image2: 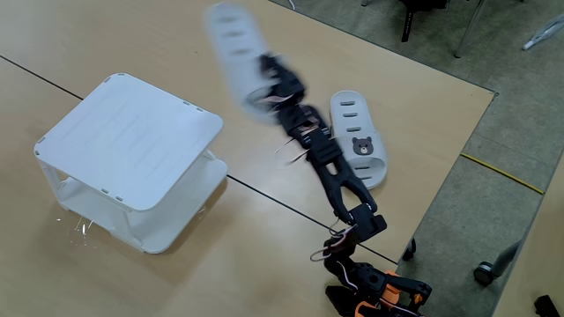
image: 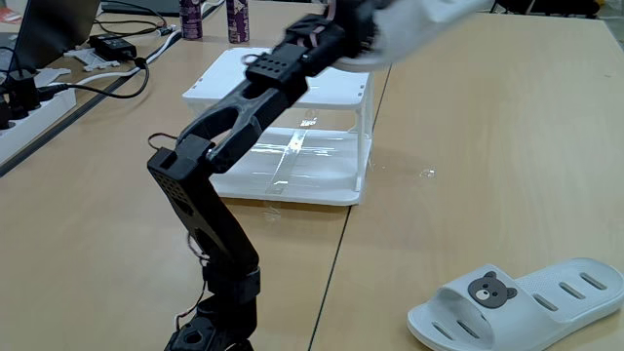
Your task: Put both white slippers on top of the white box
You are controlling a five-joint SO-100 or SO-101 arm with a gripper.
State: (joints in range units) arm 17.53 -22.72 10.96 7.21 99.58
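Note:
My gripper is shut on one white slipper, which hangs in the air blurred by motion, up and to the right of the white box. In the other fixed view this slipper streaks across the top edge, past the box's right side, with the gripper at its near end. The second white slipper lies flat on the table to the right of the arm, bear badge up. It also sits at the lower right of the other fixed view, slipper. The box's slatted top is bare.
Two dark bottles, a power strip, cables and an adapter crowd the far left of the table. The table's edge runs close behind the lying slipper, with floor beyond. The arm's base stands at the near edge.

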